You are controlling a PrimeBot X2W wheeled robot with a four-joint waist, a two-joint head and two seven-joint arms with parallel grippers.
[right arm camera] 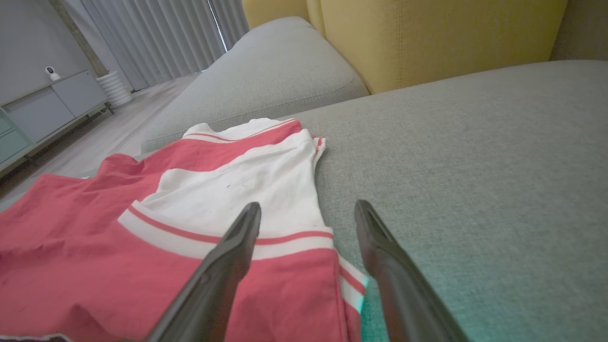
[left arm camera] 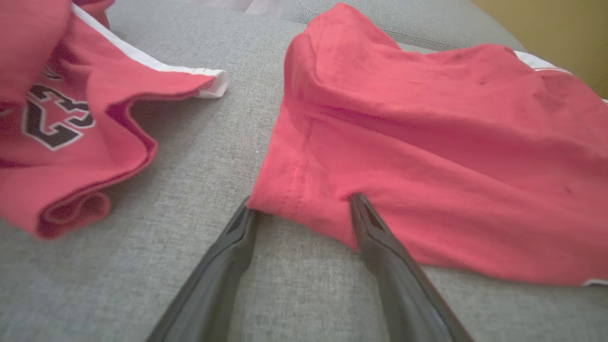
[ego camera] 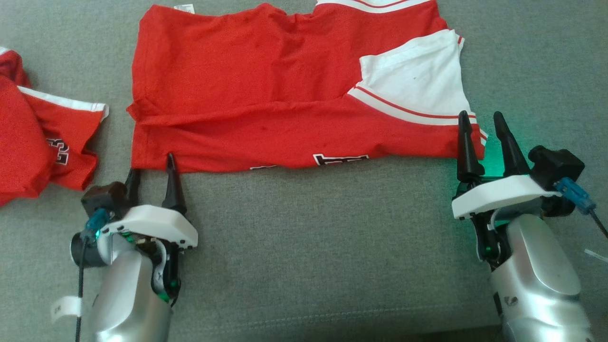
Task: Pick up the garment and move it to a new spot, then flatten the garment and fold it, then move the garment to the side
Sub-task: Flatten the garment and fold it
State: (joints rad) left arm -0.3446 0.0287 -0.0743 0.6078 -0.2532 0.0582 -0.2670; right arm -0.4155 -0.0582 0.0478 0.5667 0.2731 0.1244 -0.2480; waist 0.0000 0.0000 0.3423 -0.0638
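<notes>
Surface: grey sofa seat [ego camera: 304, 247], with a yellow back cushion [right arm camera: 427, 42] behind it. The garment [ego camera: 285, 95], red with white striped panels, lies spread on the seat directly ahead of both grippers; its long axis runs crosswise, from one gripper to the other; its near hem faces them. Left gripper [ego camera: 152, 164]: jaws spread wide, holding nothing; the garment's near corner on that side lies between the fingers, the inner finger over the cloth, the outer at the corner's edge. Right gripper [ego camera: 480, 115]: likewise wide apart and empty; it straddles the opposite near corner, inner finger above cloth, outer finger above bare seat. Neither arm is nearer; each stands at its own corner. A second red garment [ego camera: 33, 142] lies bunched outboard of the left gripper, apart. Judgement: a two-handed pinch of the near corners appears set up; whether the fingertips touch the cloth cannot be told.
</notes>
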